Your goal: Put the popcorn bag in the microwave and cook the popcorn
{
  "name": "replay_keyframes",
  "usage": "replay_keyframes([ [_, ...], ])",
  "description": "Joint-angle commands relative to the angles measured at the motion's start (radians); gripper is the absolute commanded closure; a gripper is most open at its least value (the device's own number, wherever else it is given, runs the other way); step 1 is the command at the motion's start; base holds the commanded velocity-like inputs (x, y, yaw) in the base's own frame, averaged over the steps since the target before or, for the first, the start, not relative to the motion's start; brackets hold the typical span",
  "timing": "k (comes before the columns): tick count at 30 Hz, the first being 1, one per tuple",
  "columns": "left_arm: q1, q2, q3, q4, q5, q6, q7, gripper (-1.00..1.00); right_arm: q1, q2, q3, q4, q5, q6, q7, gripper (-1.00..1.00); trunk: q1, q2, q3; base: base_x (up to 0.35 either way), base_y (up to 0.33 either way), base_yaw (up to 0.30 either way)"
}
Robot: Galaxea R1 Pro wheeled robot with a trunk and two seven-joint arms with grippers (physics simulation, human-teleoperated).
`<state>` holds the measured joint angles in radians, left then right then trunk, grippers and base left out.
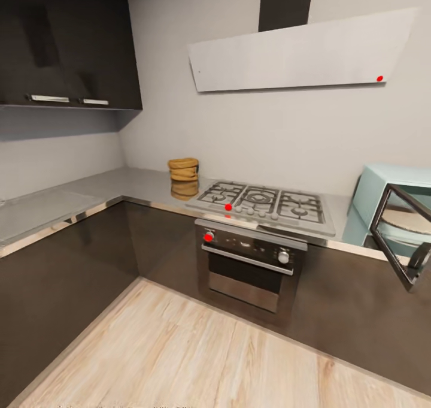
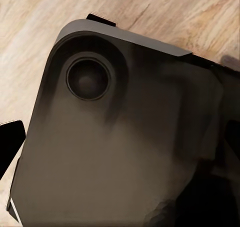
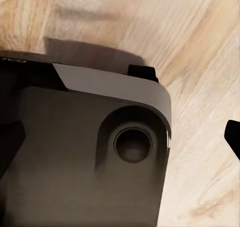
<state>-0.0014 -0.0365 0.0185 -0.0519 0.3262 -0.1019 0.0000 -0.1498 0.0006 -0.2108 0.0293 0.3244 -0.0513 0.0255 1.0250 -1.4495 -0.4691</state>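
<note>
The popcorn bag [image 1: 183,169] stands at the worktop's [image 1: 120,186] back edge, beside the hob [image 1: 263,204]. The microwave [image 1: 389,207] door is open. The base should be squared to the bag before reaching. Claw states cannot be told.

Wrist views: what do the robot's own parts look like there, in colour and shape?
In the left wrist view, the left hand's finger is a flat black piece at the picture's edge. The right hand's finger looks the same in the right wrist view. Beyond them is a smooth dark grey body with rounded corners and a round recess, probably the robot's own. I see no cables.
</note>
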Motion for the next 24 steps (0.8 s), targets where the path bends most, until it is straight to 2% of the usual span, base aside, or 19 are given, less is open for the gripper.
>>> replay_keyframes([
  [1, 0.0, 0.0, 0.001, 0.0, 0.004, -0.002, 0.0, -1.0, -0.001, -0.001, -0.008, 0.003, 0.007, -0.005, 0.001, -1.0, 0.0, -0.001, -0.001, 0.0, 0.0, 0.295],
  [9, 0.0, 0.0, 0.0, 0.0, 0.002, -0.002, -0.001, -1.0, -0.002, -0.006, -0.009, 0.003, 0.007, -0.005, 0.002, -1.0, 0.0, -0.001, -0.001, 0.0, 0.0, 0.294],
  [12, 0.0, 0.001, -0.002, 0.001, 0.001, 0.002, -0.003, -1.0, -0.001, -0.008, -0.009, 0.003, 0.005, -0.005, 0.002, -1.0, 0.0, -0.001, -0.001, 0.186, 0.0, 0.273],
  [24, 0.0, 0.003, -0.008, 0.007, -0.001, 0.018, -0.014, -1.0, -0.002, -0.017, -0.014, -0.001, 0.005, -0.007, 0.002, -1.0, 0.0, -0.001, -0.001, 0.316, 0.019, 0.026],
])
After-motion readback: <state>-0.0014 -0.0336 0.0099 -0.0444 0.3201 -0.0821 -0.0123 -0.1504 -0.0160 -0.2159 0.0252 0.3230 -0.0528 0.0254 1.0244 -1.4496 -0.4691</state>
